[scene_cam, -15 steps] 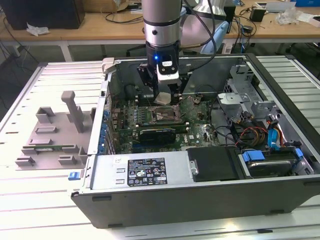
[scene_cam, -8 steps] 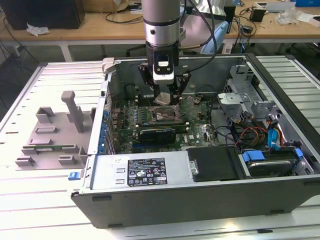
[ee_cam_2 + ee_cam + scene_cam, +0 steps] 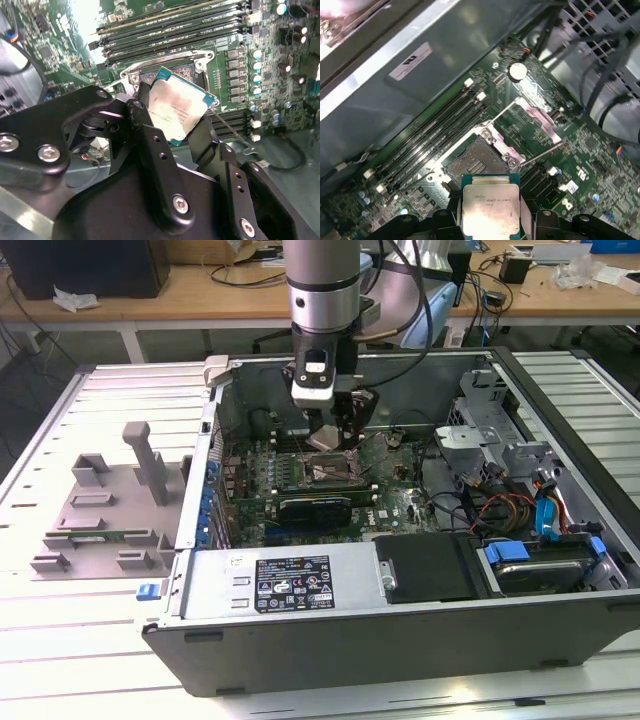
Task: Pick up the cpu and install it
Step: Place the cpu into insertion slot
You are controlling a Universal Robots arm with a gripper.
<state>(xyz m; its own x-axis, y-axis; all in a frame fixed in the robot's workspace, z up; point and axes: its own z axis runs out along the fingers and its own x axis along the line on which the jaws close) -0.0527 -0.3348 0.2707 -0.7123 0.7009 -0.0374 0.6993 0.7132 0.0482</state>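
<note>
The cpu (image 3: pixel 490 205), a flat silvery square with a thin green rim, is held between my black fingers (image 3: pixel 150 130) and hangs above the motherboard. My gripper (image 3: pixel 172 120) is shut on its two opposite edges. In the exterior view the gripper (image 3: pixel 328 435) reaches down into the open computer case, with the cpu (image 3: pixel 324 439) tilted just over the socket (image 3: pixel 325 472). The metal-framed socket (image 3: pixel 477 160) lies open right ahead of the chip in the first wrist view, its load plate (image 3: pixel 537 117) swung up beside it. The socket (image 3: pixel 150 75) sits behind the chip in the second wrist view.
The open case (image 3: pixel 400 640) lies on a slatted metal table. Memory slots (image 3: pixel 435 125) run beside the socket. A silvery power supply (image 3: pixel 290 580), a drive (image 3: pixel 535 570) and coloured cables (image 3: pixel 510 505) fill the near side. A grey plastic fixture (image 3: pixel 110 510) stands at the exterior view's left.
</note>
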